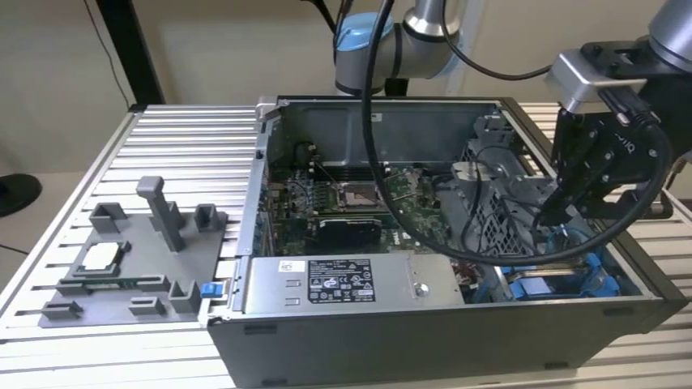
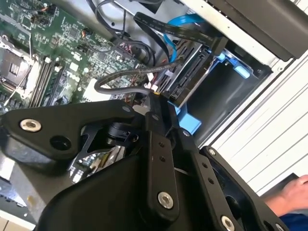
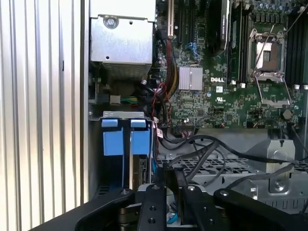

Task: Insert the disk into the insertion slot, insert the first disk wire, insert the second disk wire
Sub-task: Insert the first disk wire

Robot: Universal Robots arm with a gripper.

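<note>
Jaws clenching on the plug end of the black wire (image 2: 120, 90), tips drawn together inside the open computer case (image 1: 433, 340). Black fingers (image 2: 159, 144) reaching down into the corner of the case where the drive bays are sitting.

Just past the jaws' tips: the disk (image 2: 188, 72) standing on edge in the insertion slot (image 3: 122, 115), already seated, its blue carrier frame (image 2: 188, 123) showing around it. Plug sitting right beside the disk's near edge; whether it is touching, cannot tell. A flat blue cable (image 2: 179, 21) arching over the disk, a little beyond the jaws.

Further from the jaws, also in the case: perforated grey cage (image 1: 492, 219) lying between the jaws and the green motherboard (image 3: 226, 91), loose black cables draping across it. Board lying flat on the case floor, carrying the bare processor socket (image 3: 269, 62). Grey labelled power-supply box (image 1: 324, 284) lying along the case wall beside the slot.

Outside the case, near the jaws: a person's hand (image 2: 294, 191) hanging over the slatted desk (image 1: 184, 138).

Well apart from the jaws, on the other side of the case: grey fixture tray (image 1: 130, 267) lying on the desk, holding a pale flat piece (image 1: 97, 256) and a thin green strip (image 1: 108, 282).

Farthest off: the arm's blue-capped joint (image 1: 362, 36) standing behind the case.
</note>
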